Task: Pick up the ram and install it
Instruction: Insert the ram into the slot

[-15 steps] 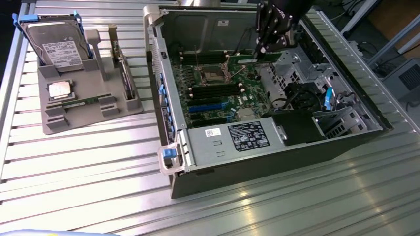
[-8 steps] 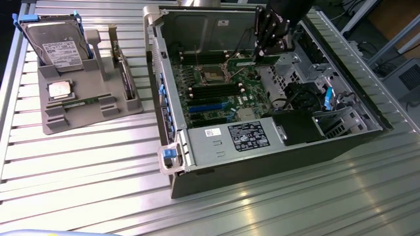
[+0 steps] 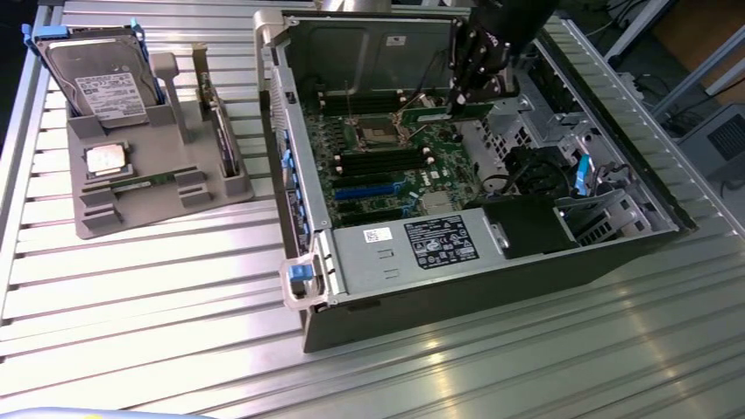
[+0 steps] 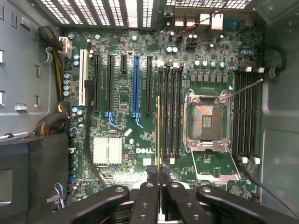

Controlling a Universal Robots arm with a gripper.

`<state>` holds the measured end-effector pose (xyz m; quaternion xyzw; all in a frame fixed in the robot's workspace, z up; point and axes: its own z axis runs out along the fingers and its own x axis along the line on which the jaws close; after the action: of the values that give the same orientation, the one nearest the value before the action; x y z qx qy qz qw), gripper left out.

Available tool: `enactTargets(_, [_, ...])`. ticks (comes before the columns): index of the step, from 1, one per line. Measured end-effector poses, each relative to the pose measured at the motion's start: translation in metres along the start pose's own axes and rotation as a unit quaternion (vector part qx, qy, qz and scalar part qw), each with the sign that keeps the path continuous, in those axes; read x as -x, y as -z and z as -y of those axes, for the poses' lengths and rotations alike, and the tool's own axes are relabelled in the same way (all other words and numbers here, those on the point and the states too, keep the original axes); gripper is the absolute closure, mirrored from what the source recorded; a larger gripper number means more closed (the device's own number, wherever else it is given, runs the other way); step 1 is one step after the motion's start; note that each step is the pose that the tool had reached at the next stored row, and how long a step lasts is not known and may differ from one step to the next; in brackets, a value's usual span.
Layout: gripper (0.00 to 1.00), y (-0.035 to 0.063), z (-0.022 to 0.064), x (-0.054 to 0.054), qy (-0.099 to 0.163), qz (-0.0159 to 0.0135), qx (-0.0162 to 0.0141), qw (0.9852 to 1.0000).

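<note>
Well away from the jaws, toward the exterior view's left, a grey tray [image 3: 140, 209] sits on the slatted tabletop [image 3: 174, 297]. It carries an upright drive [image 3: 103, 80], a square processor [image 3: 105, 160] lying flat and a spare green stick [image 3: 148, 182] standing on its long edge just in front of the processor. Nearer the jaws stands the open case [image 3: 385, 305], with its board [image 3: 385, 166] facing up. The jaws hang inside the case over the far part of the board, pressed together and pinching the ram [image 4: 159, 135]. In the wrist view the ram runs straight out from between the jaws, seen edge-on as a thin line. It lies along the outermost of a bank of black slots [image 4: 171, 112] directly beneath the jaws. The empty socket [image 4: 208, 121] lies just past that bank on one side of the jaws, and a blue slot [image 4: 136, 84] lies near on the other. Whether the ram touches its slot or hangs just above it, I cannot tell.
</note>
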<state>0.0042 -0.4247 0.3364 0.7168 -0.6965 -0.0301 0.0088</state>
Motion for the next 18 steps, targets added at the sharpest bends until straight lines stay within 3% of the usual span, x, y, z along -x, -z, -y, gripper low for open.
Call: enactTargets(18, [0.87,-0.0167,0.0009,-0.001,0.0,0.0,0.0,1.0])
